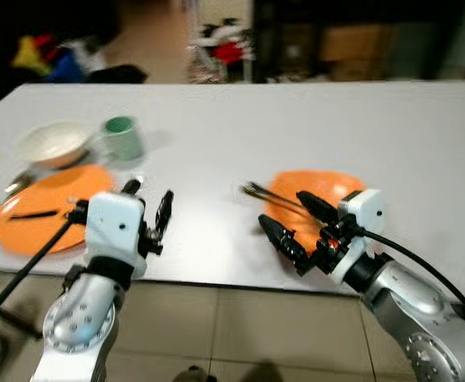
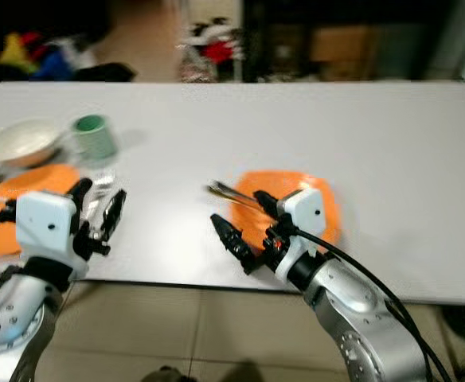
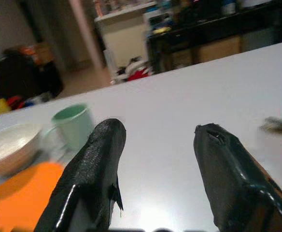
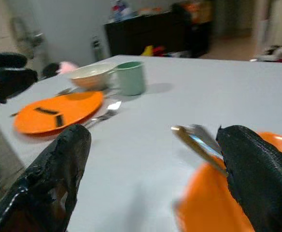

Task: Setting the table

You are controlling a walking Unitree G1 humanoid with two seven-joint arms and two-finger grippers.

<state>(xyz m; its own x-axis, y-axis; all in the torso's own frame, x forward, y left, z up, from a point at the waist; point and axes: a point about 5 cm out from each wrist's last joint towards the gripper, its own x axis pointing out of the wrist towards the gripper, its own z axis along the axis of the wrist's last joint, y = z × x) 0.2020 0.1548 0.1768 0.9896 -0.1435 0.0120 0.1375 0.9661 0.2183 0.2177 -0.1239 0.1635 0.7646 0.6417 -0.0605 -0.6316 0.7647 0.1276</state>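
White table [image 1: 296,135], two orange plates, right hand [image 1: 295,226] released by cutlery [image 4: 199,140], left hand [image 1: 146,208] released.

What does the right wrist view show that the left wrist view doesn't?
Right wrist view: the spoon beside the left orange plate, dark strips on that plate, and the left claw near the table edge. Left wrist view: a pale cabinet beyond the table. Both: green mug, bowl, the left orange plate, utensils at the right orange plate, white table.
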